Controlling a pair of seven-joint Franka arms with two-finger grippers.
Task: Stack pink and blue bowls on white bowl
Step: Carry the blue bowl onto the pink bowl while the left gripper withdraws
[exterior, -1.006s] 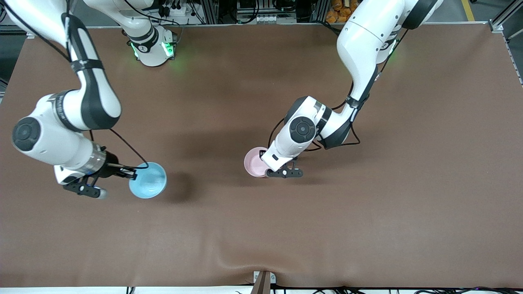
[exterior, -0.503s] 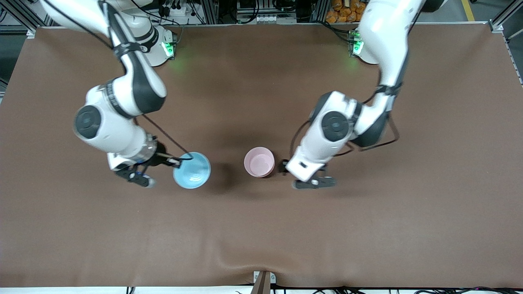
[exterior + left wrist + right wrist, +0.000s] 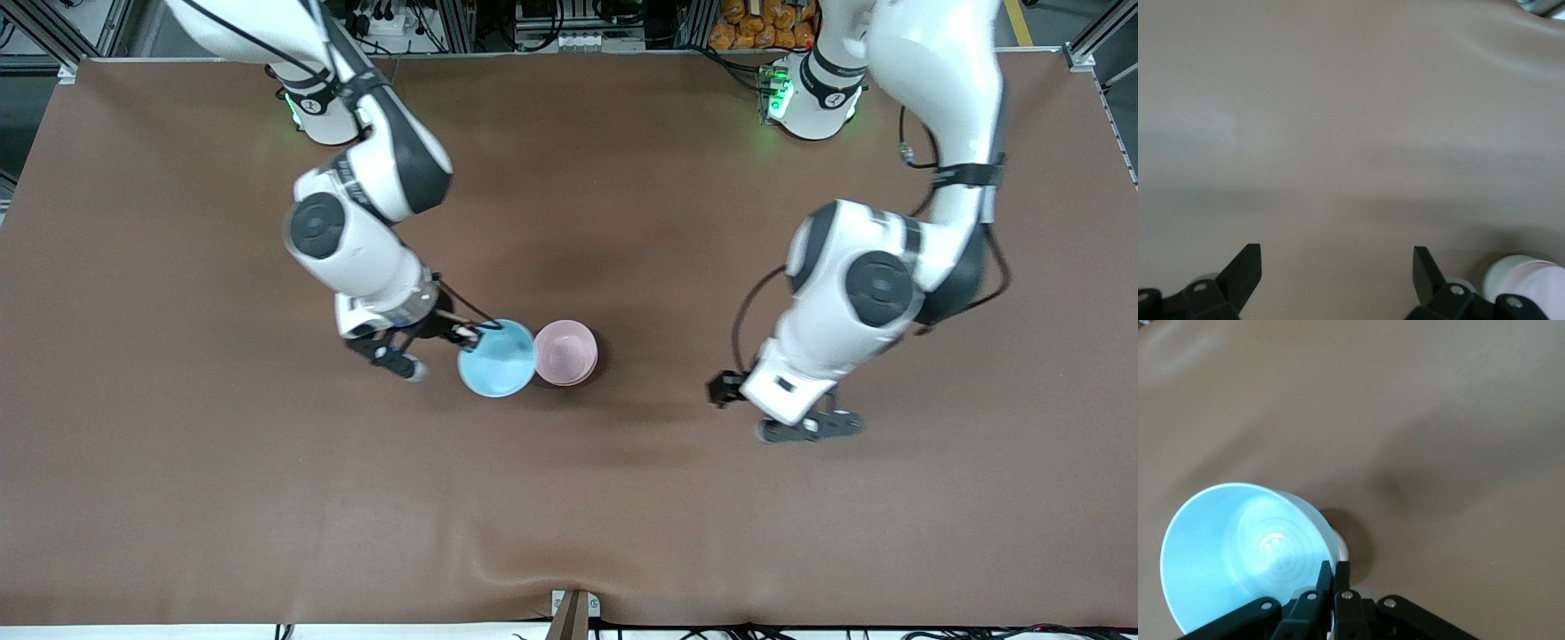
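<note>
My right gripper [image 3: 476, 336] is shut on the rim of the light blue bowl [image 3: 496, 358] and holds it tilted in the air, its edge clear of the pink bowl [image 3: 566, 352]. In the right wrist view the fingers [image 3: 1325, 572] pinch the blue bowl's [image 3: 1238, 553] wall. The pink bowl sits on the table's middle. In the left wrist view the pink bowl [image 3: 1546, 293] rests in a pale white bowl [image 3: 1506, 270]. The white bowl is hidden in the front view. My left gripper [image 3: 807, 428] is open and empty, over bare table toward the left arm's end; it also shows in the left wrist view [image 3: 1336, 267].
The brown table mat [image 3: 569, 516] has a raised wrinkle near the front camera's edge. The arms' bases stand at the table's edge farthest from the front camera.
My right arm has carried the blue bowl across to the pink bowl. My left gripper has let go of the pink bowl and drawn away toward the left arm's end.
</note>
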